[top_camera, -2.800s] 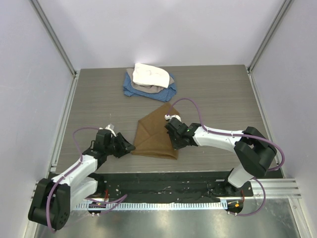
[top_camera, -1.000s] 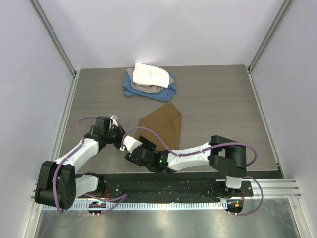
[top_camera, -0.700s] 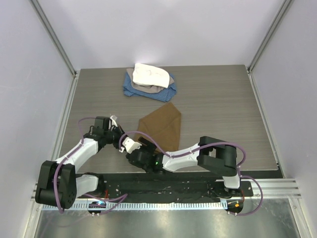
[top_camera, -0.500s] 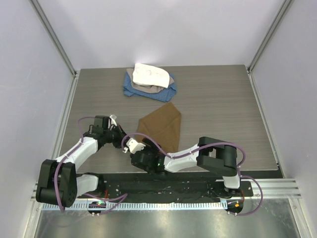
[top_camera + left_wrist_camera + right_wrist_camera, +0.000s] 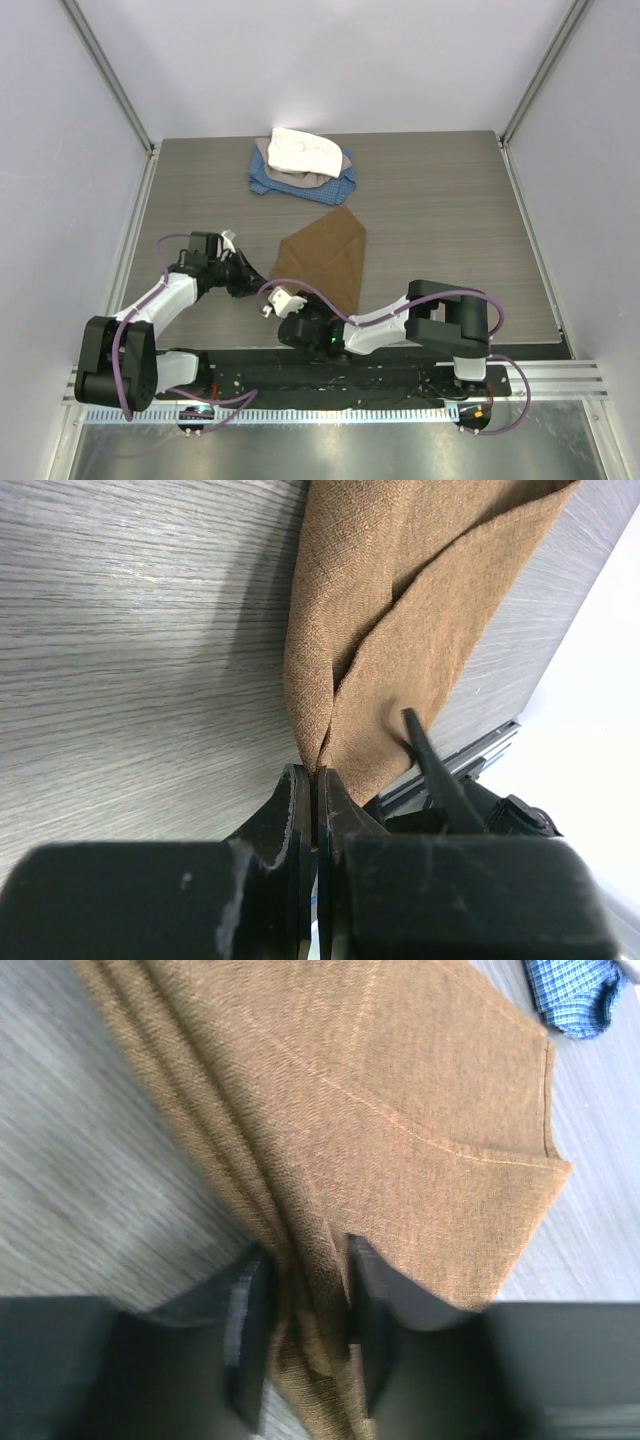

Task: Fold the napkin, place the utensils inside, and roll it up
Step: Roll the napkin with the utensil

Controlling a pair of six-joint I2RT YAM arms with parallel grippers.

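Right gripper (image 5: 307, 1252) has swung from the right edge of the napkin (image 5: 325, 258) to its near corner, jaws narrowed astride a bunched fold; grip unconfirmed. Left gripper (image 5: 315, 780) is clamped on the tip of that same corner. Napkin lies folded, on the near side of the blue cloth (image 5: 262, 183) and a little apart from it. Judged light, limp and unlikely to slip. Best taken at fold edges, not mid-panel.
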